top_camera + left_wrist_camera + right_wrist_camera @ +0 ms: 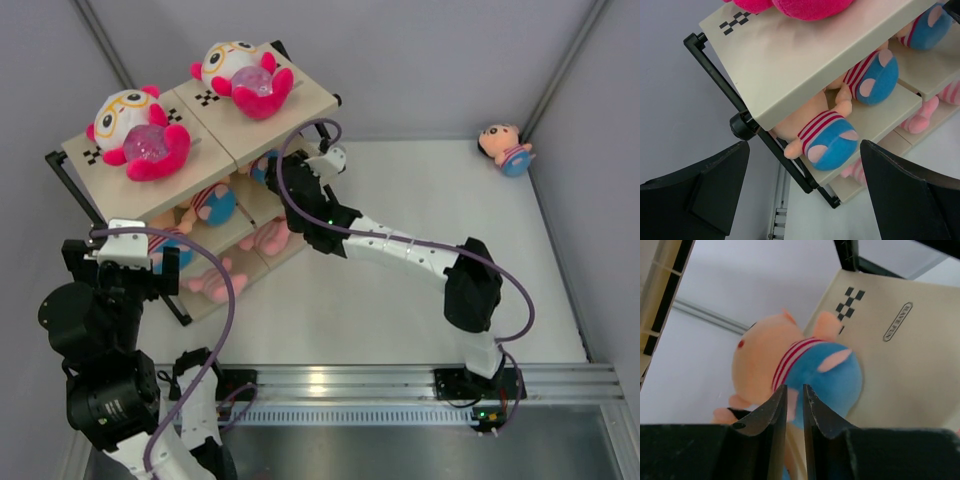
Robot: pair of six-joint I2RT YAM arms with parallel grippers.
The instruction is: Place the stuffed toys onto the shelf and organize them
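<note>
The shelf (305,100) stands at the back left. Two white-headed hot-pink toys (135,130) (245,75) sit on its top boards. Peach-faced striped toys (210,205) fill the middle tier and pale pink ones (215,282) the bottom tier. My right gripper (272,178) reaches into the right end of the middle tier. In the right wrist view it (794,390) is slightly open and opening at a pink foot of a peach-faced toy (790,365) lying on a beige board (900,375). My left gripper (122,262) (804,144) is wide open and empty before the shelf's left end.
One more peach-faced striped toy (506,147) lies alone in the far right corner by the walls. Grey walls close in the table at back and right. The shelf's black frame (745,125) is close in front of my left fingers. A metal rail (400,385) runs along the near edge.
</note>
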